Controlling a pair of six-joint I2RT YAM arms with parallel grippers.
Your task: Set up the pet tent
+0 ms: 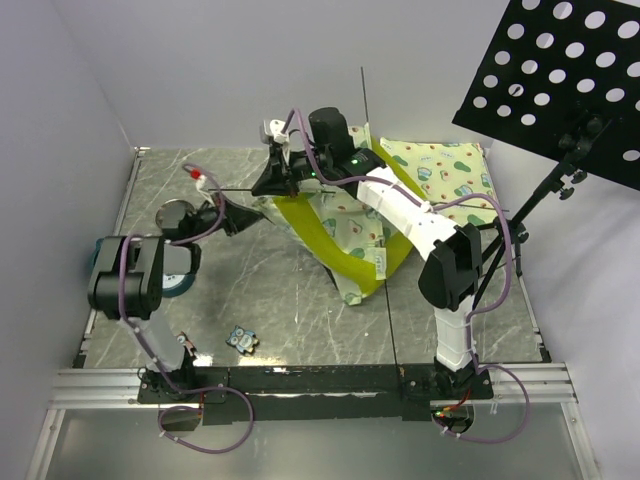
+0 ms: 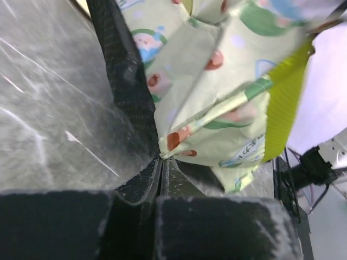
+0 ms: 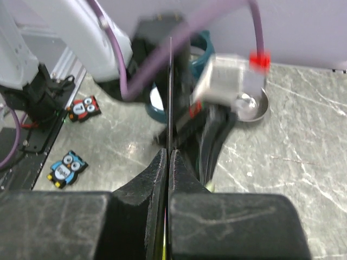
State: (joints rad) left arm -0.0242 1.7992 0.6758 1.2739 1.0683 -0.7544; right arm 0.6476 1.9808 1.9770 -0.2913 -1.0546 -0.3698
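Note:
The pet tent (image 1: 345, 240) lies collapsed at mid-table, cream avocado-print fabric over lime-yellow panels. In the left wrist view its printed fabric (image 2: 217, 92) and black mesh fill the middle of the frame, with bare grey table at the left. My left gripper (image 1: 240, 218) sits at the tent's left corner, and its jaws (image 2: 161, 158) are shut with that fabric corner pinched at their tips. My right gripper (image 1: 268, 185) hovers over the tent's back left. It is shut (image 3: 169, 151) on a thin black pole (image 3: 170, 92), which runs left across the table (image 1: 235, 189). Another pole (image 1: 365, 100) sticks up behind the tent.
A flat avocado-print mat (image 1: 445, 165) lies at the back right. A metal bowl (image 1: 180, 212) and a teal bowl (image 1: 182, 272) sit at the left beside the left arm. Owl stickers (image 1: 240, 340) lie near the front edge. A black perforated music stand (image 1: 560, 80) overhangs the right side.

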